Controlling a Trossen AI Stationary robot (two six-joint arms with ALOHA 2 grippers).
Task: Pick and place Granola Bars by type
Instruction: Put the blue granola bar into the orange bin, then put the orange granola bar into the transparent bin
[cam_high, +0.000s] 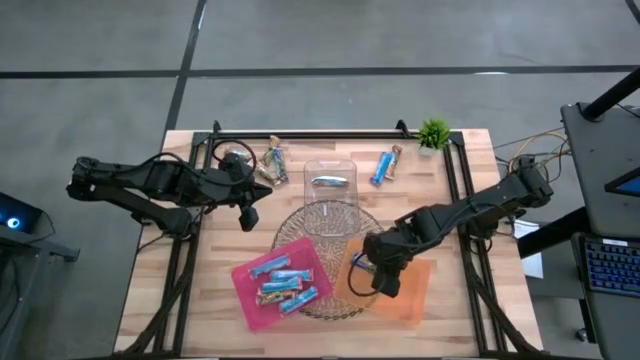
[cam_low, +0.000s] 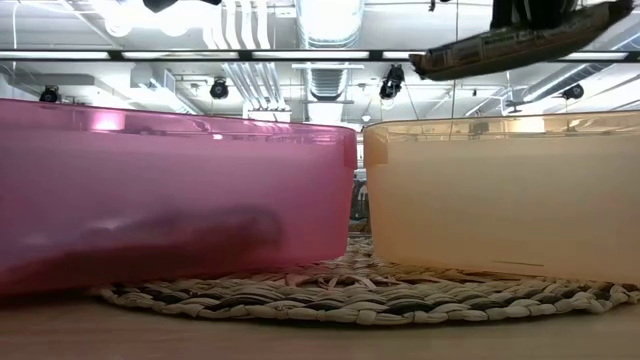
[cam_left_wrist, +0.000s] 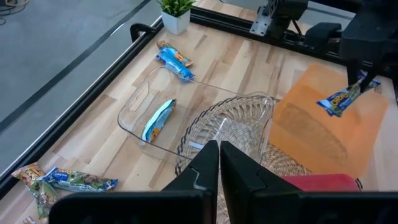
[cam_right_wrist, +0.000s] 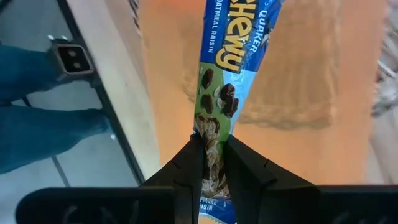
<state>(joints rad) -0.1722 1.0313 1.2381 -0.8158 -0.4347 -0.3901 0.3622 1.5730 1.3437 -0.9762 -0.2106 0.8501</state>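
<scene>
My right gripper (cam_right_wrist: 211, 152) is shut on a light blue granola bar (cam_right_wrist: 233, 56) above the orange tray (cam_high: 410, 295). In the low view the bar (cam_low: 500, 45) hangs in the air over the tray's wall (cam_low: 500, 200). Several bars (cam_high: 283, 283) lie flat in the pink tray (cam_high: 246, 283). One bar (cam_left_wrist: 158, 118) lies in the clear plastic box (cam_left_wrist: 134, 121). Another blue bar (cam_high: 385, 165) and a small heap of bars (cam_high: 274, 162) lie on the table near its far edge. My left gripper (cam_left_wrist: 219, 158) is shut, holds nothing and hovers to the left of the box. My right gripper pinches the light blue bar between its two fingers, on the wrapper's printed part (cam_right_wrist: 212, 134) near one end. The bar lies across the fingers and sticks out past their tips. It is lifted clear above the orange tray, tilted only a little from level.
A round woven mat (cam_high: 330, 225) lies under both trays and the box. A small potted plant (cam_high: 433, 133) stands at the far right corner. Black frame rails (cam_high: 190, 250) run along the table's sides. A person's legs (cam_right_wrist: 37, 106) show beyond the table's edge.
</scene>
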